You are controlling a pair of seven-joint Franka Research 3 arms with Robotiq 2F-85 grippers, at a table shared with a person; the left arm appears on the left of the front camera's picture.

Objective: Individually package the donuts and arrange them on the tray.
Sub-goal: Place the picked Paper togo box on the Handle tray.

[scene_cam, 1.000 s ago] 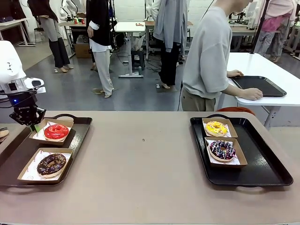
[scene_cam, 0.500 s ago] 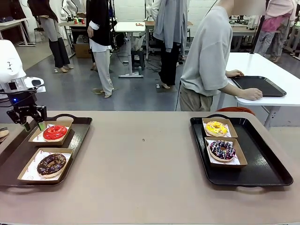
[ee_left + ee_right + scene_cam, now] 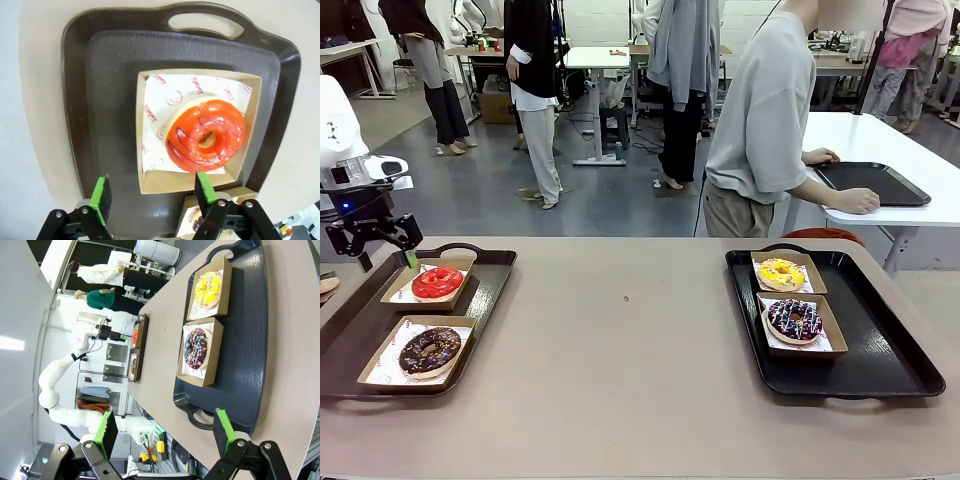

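Above red donut, empty jaws

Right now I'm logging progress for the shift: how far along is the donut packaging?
Done: all four donuts sit in boxes on trays: red donut and chocolate donut on the left tray, yellow donut and sprinkled donut on the right tray. In hand: nothing; the left gripper hovers open above the red donut's box. Left: little that I can see.

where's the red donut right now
In the front view the red donut sits in a cardboard box at the far end of the left tray, behind the chocolate donut.
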